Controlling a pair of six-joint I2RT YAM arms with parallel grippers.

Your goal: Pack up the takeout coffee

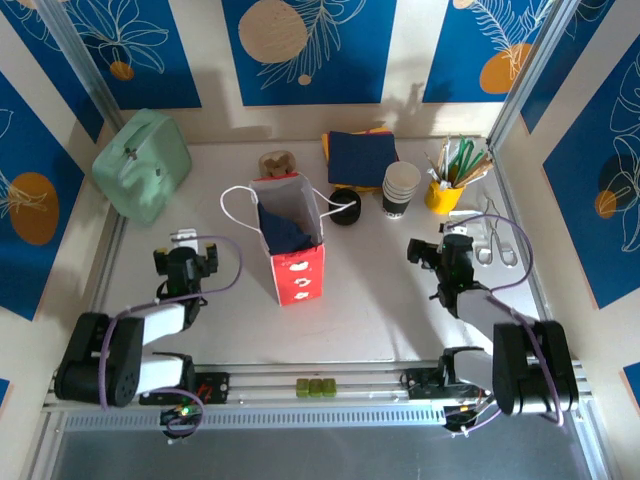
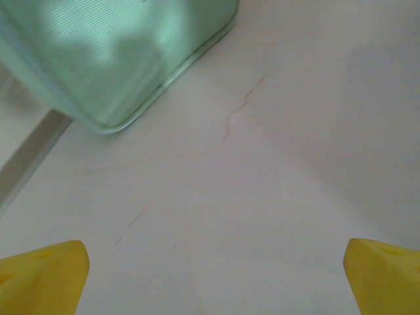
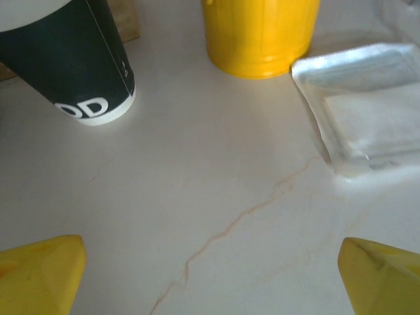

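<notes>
The takeout coffee is in view. A red paper bag (image 1: 296, 262) stands open mid-table with a dark blue cloth inside. To its right lies a round black lid (image 1: 344, 208), and to the lid's right stands a stack of white cups (image 1: 401, 188) with a dark base (image 3: 72, 59). My left gripper (image 1: 184, 243) (image 2: 216, 279) is open over bare table, left of the bag. My right gripper (image 1: 451, 243) (image 3: 210, 279) is open too, low over the table just in front of the cup stack, with nothing between its fingers.
A mint green case (image 1: 142, 165) (image 2: 118, 52) lies at the back left, close ahead of my left gripper. A yellow pot (image 1: 443, 193) (image 3: 259, 33) of utensils, a foil packet (image 3: 367, 105) and scissors (image 1: 497, 242) crowd the right. Dark blue napkins (image 1: 360, 155) lie at the back.
</notes>
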